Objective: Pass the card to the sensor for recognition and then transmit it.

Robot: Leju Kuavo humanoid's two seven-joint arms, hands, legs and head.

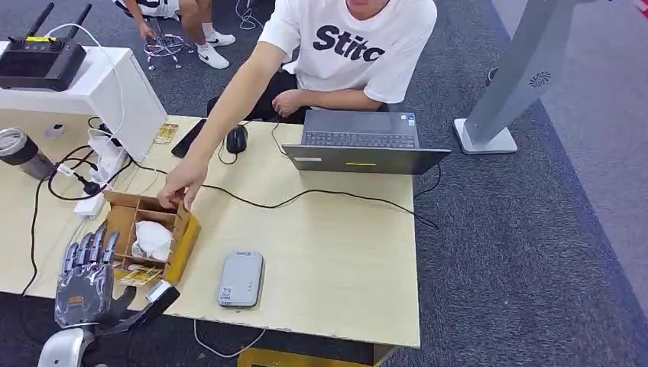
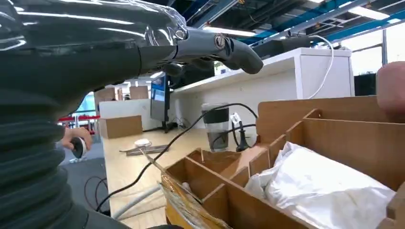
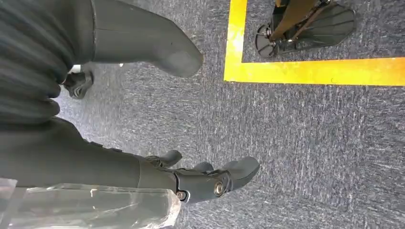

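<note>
Fingers (image 1: 92,246) of the left hand (image 1: 85,283) were spread wide and empty at the lower left, just beside the cardboard divider box (image 1: 183,229). The card (image 1: 141,275) lay in its near compartment, partly hidden; a person's hand (image 1: 182,182) touched the far rim. Reaching step, I judged: next, pinch the card, then carry it to the grey sensor (image 1: 240,278) on the worktop (image 1: 336,260). The right hand (image 3: 205,179) hung empty over carpet
</note>
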